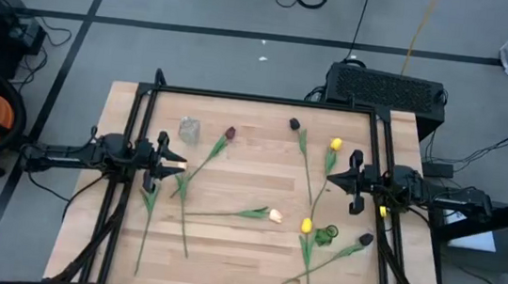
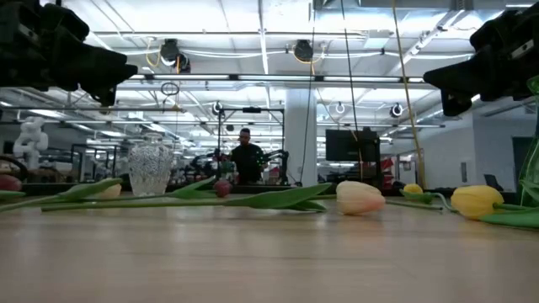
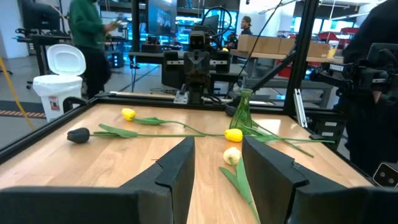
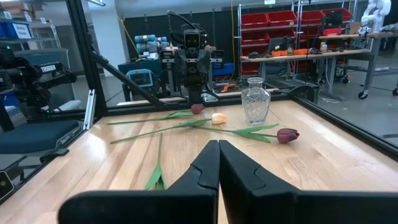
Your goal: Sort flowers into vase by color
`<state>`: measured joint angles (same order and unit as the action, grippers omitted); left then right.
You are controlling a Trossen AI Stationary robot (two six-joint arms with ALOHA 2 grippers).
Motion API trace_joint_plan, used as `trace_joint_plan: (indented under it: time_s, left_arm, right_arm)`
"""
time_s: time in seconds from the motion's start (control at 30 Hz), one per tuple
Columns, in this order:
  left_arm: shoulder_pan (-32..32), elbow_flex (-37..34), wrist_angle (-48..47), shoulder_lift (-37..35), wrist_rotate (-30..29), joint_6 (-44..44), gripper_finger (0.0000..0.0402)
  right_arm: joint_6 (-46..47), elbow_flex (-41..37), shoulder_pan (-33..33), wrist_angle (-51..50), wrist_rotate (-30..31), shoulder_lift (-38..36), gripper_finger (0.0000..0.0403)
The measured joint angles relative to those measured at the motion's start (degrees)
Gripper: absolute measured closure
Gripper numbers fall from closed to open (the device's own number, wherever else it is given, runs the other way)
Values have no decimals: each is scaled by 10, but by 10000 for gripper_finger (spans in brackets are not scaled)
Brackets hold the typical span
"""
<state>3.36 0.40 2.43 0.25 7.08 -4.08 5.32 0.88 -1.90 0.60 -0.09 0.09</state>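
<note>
- The wooden desk (image 1: 243,245) carries all the flowers, spread flat across it; none stands in a vase.
- The left arm waits at the desk's left edge, its left end effector (image 1: 179,162) raised above the wood, fingers apart with nothing between them.
- The right arm waits at the right edge, its right end effector (image 1: 333,178) also raised, fingers pressed together and empty.
- A clear glass vase (image 1: 189,130) stands upright near the back left; in the right wrist view it sits just beside a dark red tulip (image 4: 287,135).
- A green glass vase (image 1: 326,234) stands near the front right, beside a yellow tulip (image 1: 307,225).
- A cream tulip (image 1: 276,215) lies near the middle, its stem pointing left.
- A second yellow tulip (image 1: 336,144) and a near-black tulip (image 1: 295,124) lie toward the back right.
- Another dark tulip (image 1: 366,239) lies at the front right, close to the green vase.
- A person (image 2: 246,160) stands far off in the room behind the desk.
</note>
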Motion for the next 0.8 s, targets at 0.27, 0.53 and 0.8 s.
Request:
trace_joint_plan:
  time_s: [0.27,0.53,0.8]
  left_arm:
    - [0,0,0,0,0,0,260]
    - [0,0,0,0,0,0,260]
    - [0,0,0,0,0,0,260]
  right_arm:
    - [0,-1,0,7,1,0,403]
    - [75,-1,0,18,2,0,403]
    - [105,1,0,65,48,4,403]
